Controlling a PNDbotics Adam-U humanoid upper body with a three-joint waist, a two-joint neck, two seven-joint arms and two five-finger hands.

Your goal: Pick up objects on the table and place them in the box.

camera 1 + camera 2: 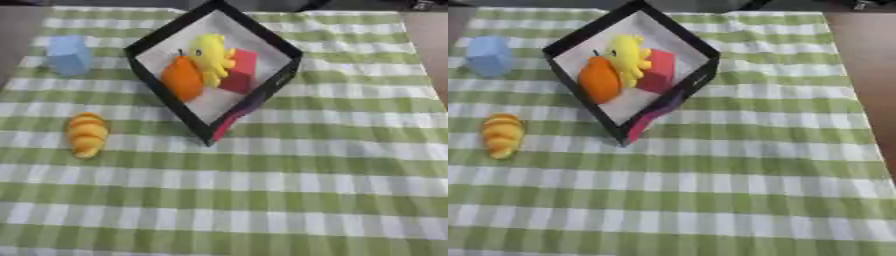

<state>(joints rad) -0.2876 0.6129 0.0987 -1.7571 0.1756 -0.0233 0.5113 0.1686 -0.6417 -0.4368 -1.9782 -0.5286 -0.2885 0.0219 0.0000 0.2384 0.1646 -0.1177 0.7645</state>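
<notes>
No part of the robot's body shows in either eye view. Beyond the far corner of the black-rimmed box (pixel 171 27), at the top edge, lies a dark slanted shape (pixel 317 4); whether it belongs to the robot cannot be told.

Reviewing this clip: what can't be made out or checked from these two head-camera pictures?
- Both robot hands: outside both views, so their state is unknown.
- Box floor under the orange toy, yellow toy and red block: covered by them in both views.
- Yellow toy: octopus-like, but fine detail blurred.
- Blue block and croissant-shaped toy on the tablecloth: detail blurred.
- Dark shapes at the top edge: cut off.
</notes>
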